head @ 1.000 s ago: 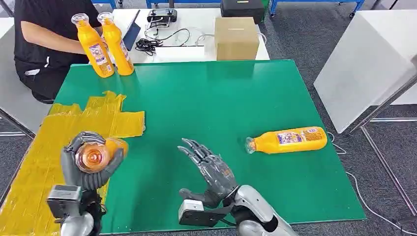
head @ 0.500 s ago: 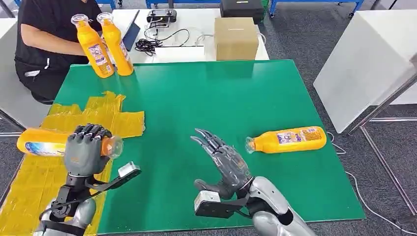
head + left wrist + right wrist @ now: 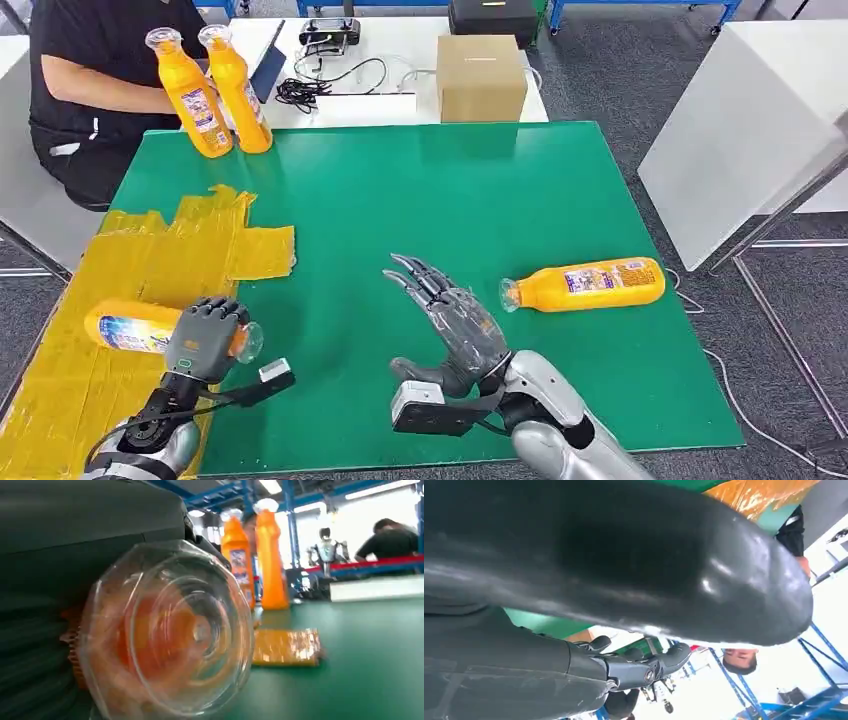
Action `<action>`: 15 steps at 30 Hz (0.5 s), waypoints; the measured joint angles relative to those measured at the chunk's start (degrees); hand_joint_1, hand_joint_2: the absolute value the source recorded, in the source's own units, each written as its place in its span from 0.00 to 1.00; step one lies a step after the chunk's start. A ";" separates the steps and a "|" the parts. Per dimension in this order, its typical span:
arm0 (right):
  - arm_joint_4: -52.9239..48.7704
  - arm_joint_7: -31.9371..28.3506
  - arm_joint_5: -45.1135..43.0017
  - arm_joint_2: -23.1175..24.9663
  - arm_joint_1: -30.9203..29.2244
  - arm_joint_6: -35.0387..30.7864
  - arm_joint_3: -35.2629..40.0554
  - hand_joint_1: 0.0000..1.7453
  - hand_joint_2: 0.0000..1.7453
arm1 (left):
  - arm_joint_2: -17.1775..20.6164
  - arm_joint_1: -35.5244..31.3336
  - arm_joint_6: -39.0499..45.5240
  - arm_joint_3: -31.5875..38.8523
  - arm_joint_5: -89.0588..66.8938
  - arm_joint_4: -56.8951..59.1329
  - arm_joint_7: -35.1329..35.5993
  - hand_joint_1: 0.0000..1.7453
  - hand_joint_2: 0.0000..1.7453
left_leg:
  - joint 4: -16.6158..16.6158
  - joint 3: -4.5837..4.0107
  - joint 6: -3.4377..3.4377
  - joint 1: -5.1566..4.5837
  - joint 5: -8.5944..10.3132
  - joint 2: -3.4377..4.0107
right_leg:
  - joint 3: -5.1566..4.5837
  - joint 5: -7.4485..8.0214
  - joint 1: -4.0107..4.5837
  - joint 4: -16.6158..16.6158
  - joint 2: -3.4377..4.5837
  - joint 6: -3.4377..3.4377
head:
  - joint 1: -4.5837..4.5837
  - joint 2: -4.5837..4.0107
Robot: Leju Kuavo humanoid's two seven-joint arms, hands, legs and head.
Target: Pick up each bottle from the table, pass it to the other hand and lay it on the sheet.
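Table (image 3: pixel 420 200) in green, carrying everything. Yellow sheet (image 3: pixel 150 250) spread along its left side, the landmark for all else. Two upright bottles (image 3: pixel 210 90) beyond the sheet's far corner, by a seated person (image 3: pixel 90 70). Lying bottle (image 3: pixel 585 284) well to the right of the sheet, untouched, cap end turned toward the sheet. Held bottle (image 3: pixel 135 330) now low over the sheet on its side, body across the yellow, clear cap (image 3: pixel 170 630) at the sheet's right edge; half a second ago higher and farther left, a second ago upright in the fist. Left hand (image 3: pixel 205 340) still wrapped round its neck, fingers clenched on it. Contact between bottle and sheet probably made, though hard to confirm from above. Right hand (image 3: pixel 450 320) between sheet and lying bottle, fingers spread, holding nothing. Laying nearly finished, release still to come; then the lying bottle next.
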 measured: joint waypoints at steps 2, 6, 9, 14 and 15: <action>0.00 0.28 -0.02 0.11 -0.12 0.07 0.05 0.00 0.00 | 0.11 -0.51 -2.06 -0.57 0.75 1.82 -0.11 0.00 0.00 | 0.00 0.01 0.00 0.01 0.00 0.02 | 0.01 0.00 0.00 0.00 0.00 0.00 | 0.00 0.00; 0.13 0.52 0.00 0.28 -0.27 0.66 0.11 0.00 0.00 | 0.33 -1.55 -3.42 -1.62 2.34 4.13 -1.09 0.00 0.00 | 0.00 0.04 -0.01 0.01 0.01 -0.08 | 0.06 0.00 0.01 0.00 -0.05 0.00 | 0.00 0.00; 0.17 0.57 0.00 0.42 -0.42 0.81 0.11 0.00 0.00 | 0.46 -1.94 -3.57 -1.97 2.87 4.90 -1.40 0.00 0.00 | -0.01 0.07 -0.02 0.02 0.02 -0.06 | 0.09 0.00 0.01 0.01 -0.04 -0.01 | 0.00 0.00; 0.33 0.89 0.59 0.59 -0.36 0.96 0.37 0.00 0.00 | 0.44 -2.06 -5.23 -2.38 5.48 5.05 -2.62 0.00 0.00 | -0.02 0.12 -0.02 0.00 0.02 -0.07 | 0.15 0.00 0.01 0.01 -0.04 -0.01 | -0.02 0.00; 0.35 0.96 0.63 0.66 -0.35 0.94 0.44 0.00 0.00 | 0.44 -2.06 -5.51 -2.43 6.31 5.05 -3.00 0.00 0.00 | -0.01 0.13 -0.02 0.00 0.02 -0.06 | 0.15 0.00 0.01 0.01 -0.04 -0.01 | -0.02 0.00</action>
